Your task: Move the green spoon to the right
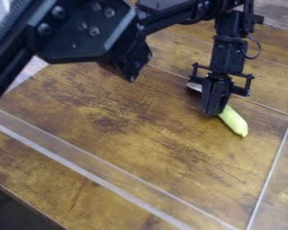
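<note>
Black robot gripper (218,104) points steeply down, fingers pressed together, tips at middle of green spoon (237,122) (thick yellow-green plastic handle; metal bowl partly visible). Cannot tell whether tips pinch it or only touch. Spoon lies flat on brown wooden table (111,126), right of centre, near clear plastic wall (270,171).

Step, as judged: shifting spoon rightward. Next move calls for short drag right, stopping short of wall.

Count: one spoon, one gripper.

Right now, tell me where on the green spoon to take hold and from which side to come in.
Grip the green spoon on its thick yellow-green handle, coming from above with the jaws across its width. It lies flat on the wooden table, slanting toward the lower right, so its top and long sides are free. The gripper stands shut at its middle.
</note>
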